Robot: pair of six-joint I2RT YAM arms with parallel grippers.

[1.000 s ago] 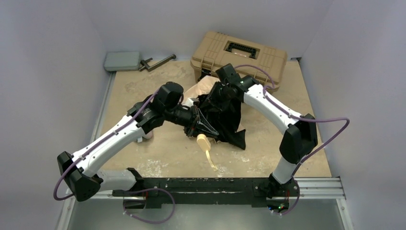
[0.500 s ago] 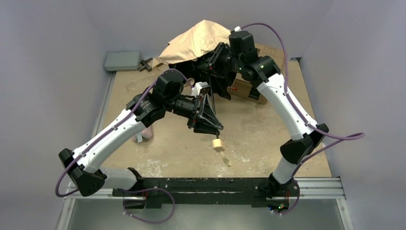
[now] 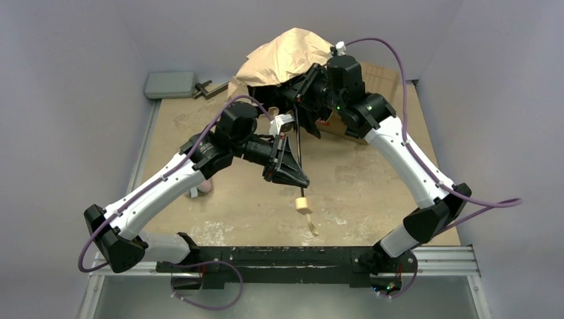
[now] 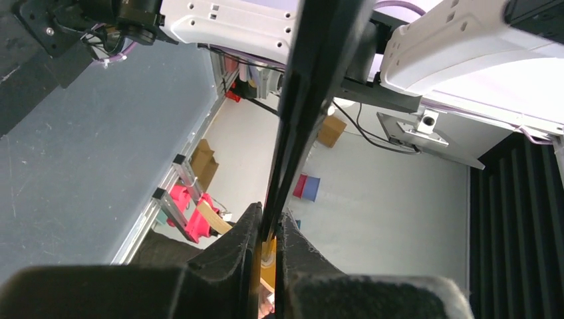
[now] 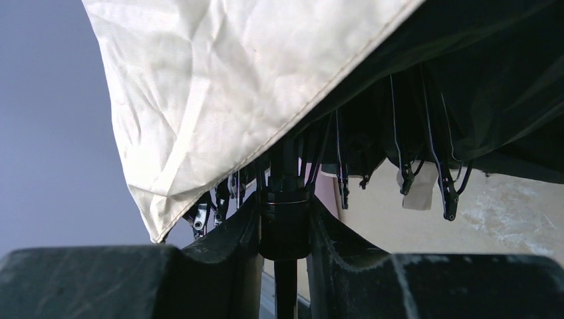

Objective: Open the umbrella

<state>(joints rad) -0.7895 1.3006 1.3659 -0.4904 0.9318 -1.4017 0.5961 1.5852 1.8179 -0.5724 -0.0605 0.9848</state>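
The umbrella hangs in the air over the middle of the table. Its beige-tan canopy is bunched high at the back, part spread, with black ribs hanging under the fabric. My right gripper is shut on the black runner at the ribs' base. A thin black shaft runs down toward me. My left gripper is shut on it just above the cream knob handle, whose strap dangles below.
The tan toolbox stands at the back right, mostly hidden behind the canopy and right arm. A grey pad and a dark clamp lie at the back left. A pink pouch peeks from under the left arm.
A second ago the umbrella hung collapsed over the table. The right gripper has lifted the canopy up and back, the shaft has drawn out, and the handle has shifted slightly right and nearer.
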